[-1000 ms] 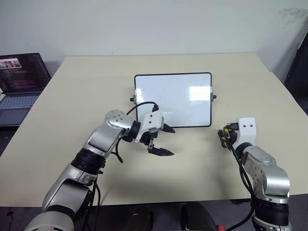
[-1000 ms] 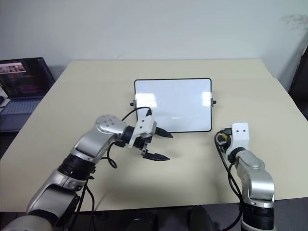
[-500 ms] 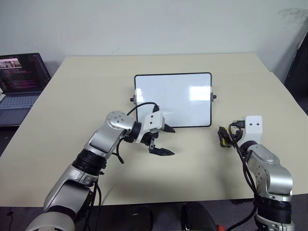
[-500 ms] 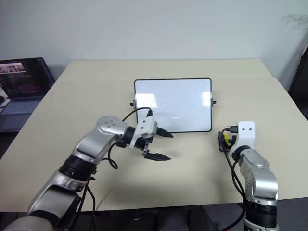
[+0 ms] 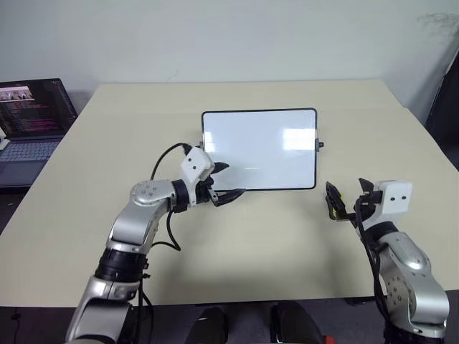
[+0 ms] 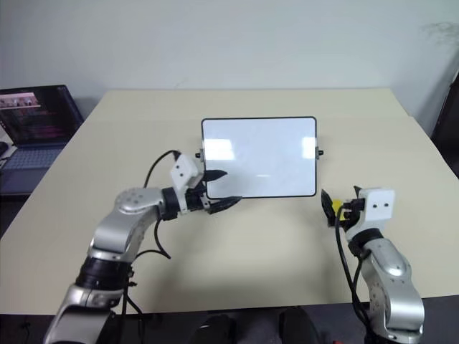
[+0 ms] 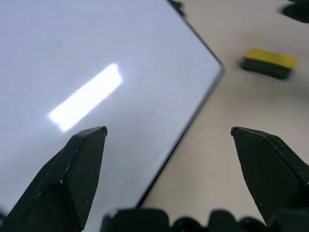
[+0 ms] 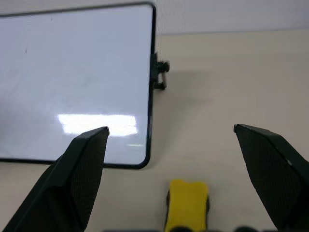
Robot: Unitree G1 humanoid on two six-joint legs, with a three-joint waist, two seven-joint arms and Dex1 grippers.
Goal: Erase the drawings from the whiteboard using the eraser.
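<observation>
Whiteboard [image 5: 259, 149]: small glossy white rectangle in a thin black frame with rounded corners, standing up near the middle of the beige table [image 5: 107, 150], a small black knob on each short side; its surface reads almost wholly white, with bright light reflections, a tiny dark speck and a faint short mark the only possible drawings, too small to make out. Eraser [image 8: 187, 204]: small yellow oblong block with a dark underside, lying on the table off the whiteboard's right near corner, close to that corner but not touching the frame. Right gripper [image 5: 349, 202]: raised above the table just to the right of the whiteboard's near right corner, directly over the eraser, its two black fingers spread wide apart and holding nothing; in the right wrist view the eraser sits between and below the parted fingers [image 8: 72, 179]. Left gripper [image 5: 224, 181]: at the whiteboard's left near corner, pointing across toward the board's near edge, fingers apart and empty, one finger over the white surface and the other just off the frame over the table. Laptop [image 5: 30, 122]: open, screen lit with lines of text, well apart from the whiteboard beyond the table's far left edge.
</observation>
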